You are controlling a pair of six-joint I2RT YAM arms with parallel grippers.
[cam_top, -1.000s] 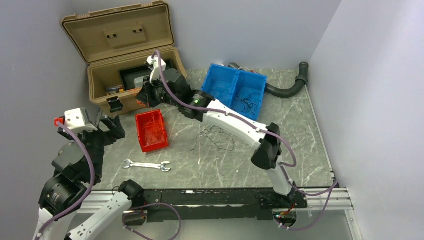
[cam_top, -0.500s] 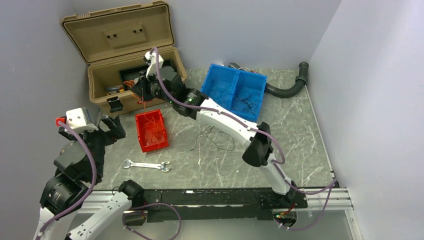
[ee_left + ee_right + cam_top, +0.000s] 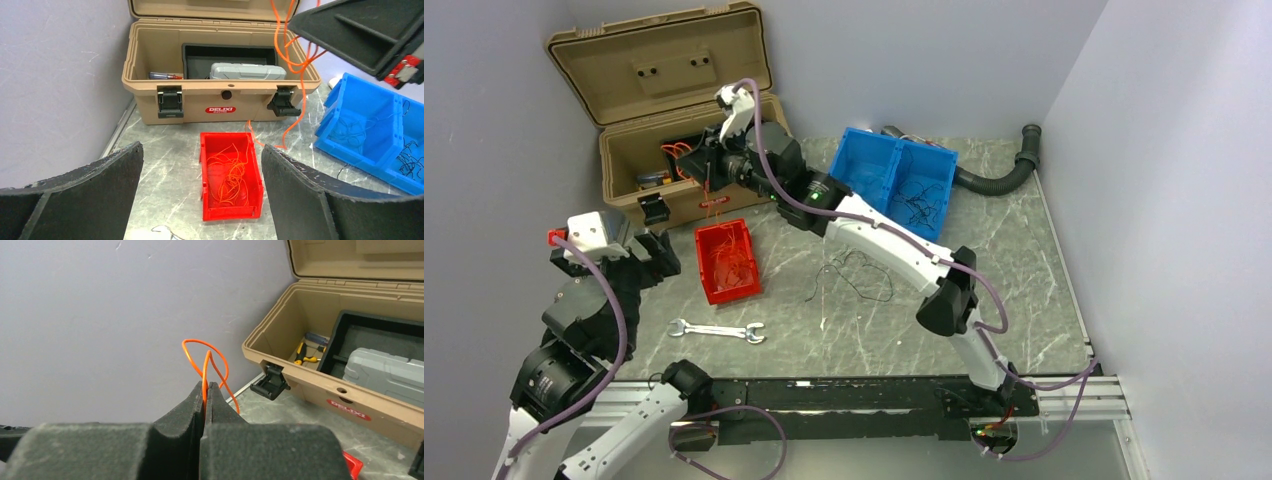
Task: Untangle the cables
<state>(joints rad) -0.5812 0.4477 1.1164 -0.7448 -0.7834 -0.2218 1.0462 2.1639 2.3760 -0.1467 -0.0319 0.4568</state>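
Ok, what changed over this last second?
The right end effector, shut on an orange cable, rose and moved back from the front of the toolbox toward its opening, lifting the cable with it. The left end effector, open, drifted slightly right. The wrench, red bin, blue bins and loose black cable stayed put.

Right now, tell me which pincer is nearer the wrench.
Left. The left pincer hangs open beyond and left of the wrench; the right pincer is far back at the toolbox, shut on orange wire.

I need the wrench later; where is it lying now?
In the top view, the wrench lies on the table, left of centre, just nearer the arm bases than the red bin.
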